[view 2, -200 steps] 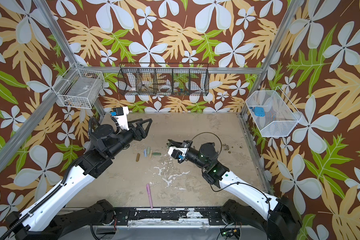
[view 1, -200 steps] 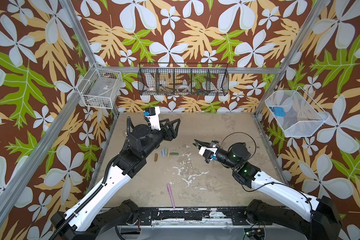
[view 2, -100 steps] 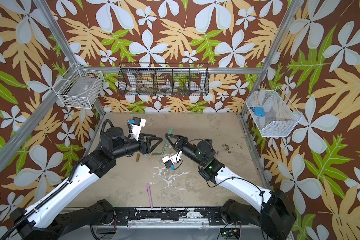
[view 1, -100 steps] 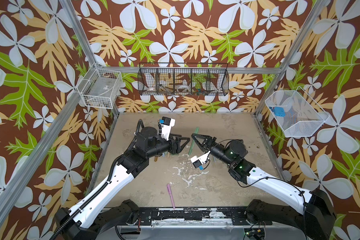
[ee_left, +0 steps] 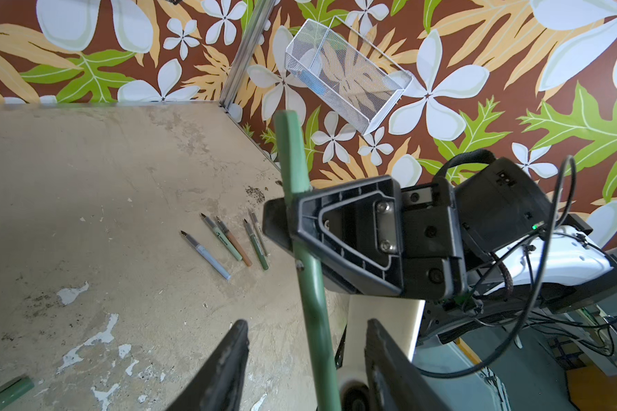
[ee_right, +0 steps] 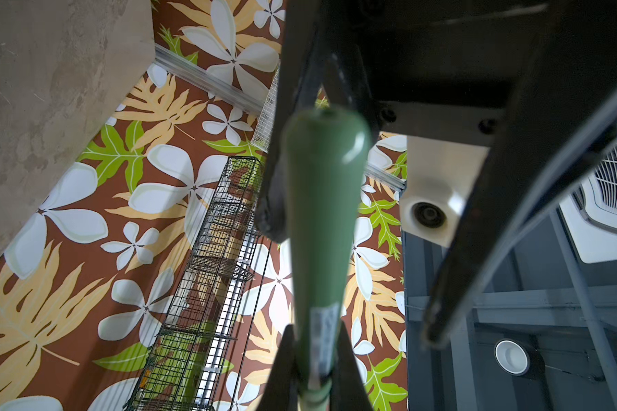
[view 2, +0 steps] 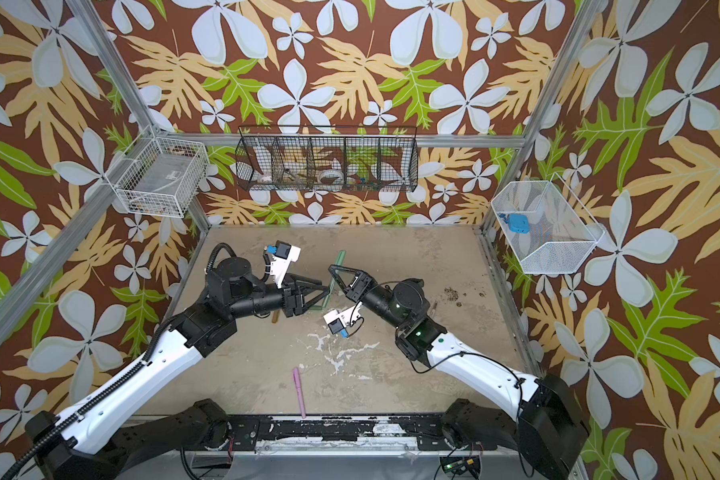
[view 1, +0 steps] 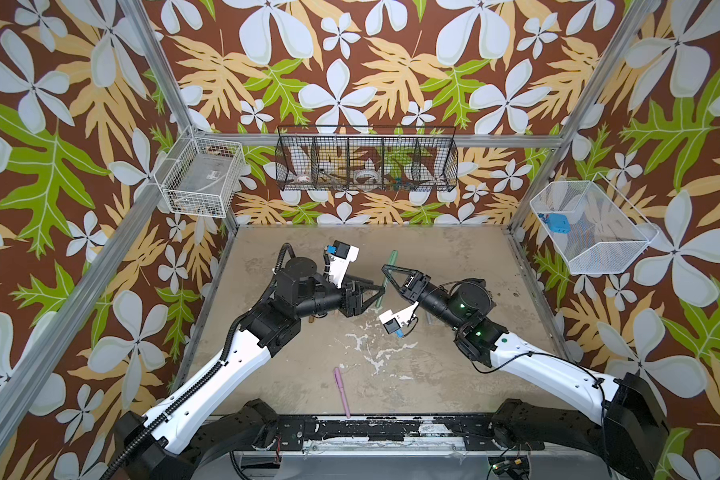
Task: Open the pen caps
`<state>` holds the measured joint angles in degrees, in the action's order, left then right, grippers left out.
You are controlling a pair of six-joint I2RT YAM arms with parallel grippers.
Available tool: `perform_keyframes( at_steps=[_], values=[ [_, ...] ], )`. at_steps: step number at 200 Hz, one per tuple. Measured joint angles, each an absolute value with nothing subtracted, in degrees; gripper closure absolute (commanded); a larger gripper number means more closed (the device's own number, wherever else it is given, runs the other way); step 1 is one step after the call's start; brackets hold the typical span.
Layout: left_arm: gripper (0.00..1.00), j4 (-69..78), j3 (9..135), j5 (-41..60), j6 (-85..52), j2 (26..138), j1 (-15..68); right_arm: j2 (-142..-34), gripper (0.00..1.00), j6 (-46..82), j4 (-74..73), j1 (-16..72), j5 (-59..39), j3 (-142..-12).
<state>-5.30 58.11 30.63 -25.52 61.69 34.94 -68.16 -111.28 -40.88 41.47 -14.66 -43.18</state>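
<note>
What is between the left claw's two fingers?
The green pen, clamped by the right gripper, runs between the open fingers of the left gripper; the left wrist view shows it.

A green pen (view 1: pixel 393 257) stands tilted above the desk (view 1: pixel 454 332), clamped in the right tool (view 1: pixel 388 279); its thicker far end looks like the cap, which is not pulled off. A pink pen (view 1: pixel 341 390) lies capped near the desk's front edge. A loose green cap (ee_left: pixel 6 391) and a partly hidden brown cap (view 1: pixel 310 319) lie flat on the desk
</note>
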Motion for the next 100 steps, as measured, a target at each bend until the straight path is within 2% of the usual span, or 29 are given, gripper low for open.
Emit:
perform_keyframes(
  at_steps=[55,100],
  values=[
    [0.62,-5.0,58.4,32.6,-25.6,65.4,35.0,-68.5,1.0,-114.0,-41.6,41.5,-15.5,-42.0],
    [0.81,-4.0,59.3,34.8,-26.1,67.4,35.0,-68.9,1.0,-114.7,-42.2,42.0,-16.0,-41.3]
  ],
)
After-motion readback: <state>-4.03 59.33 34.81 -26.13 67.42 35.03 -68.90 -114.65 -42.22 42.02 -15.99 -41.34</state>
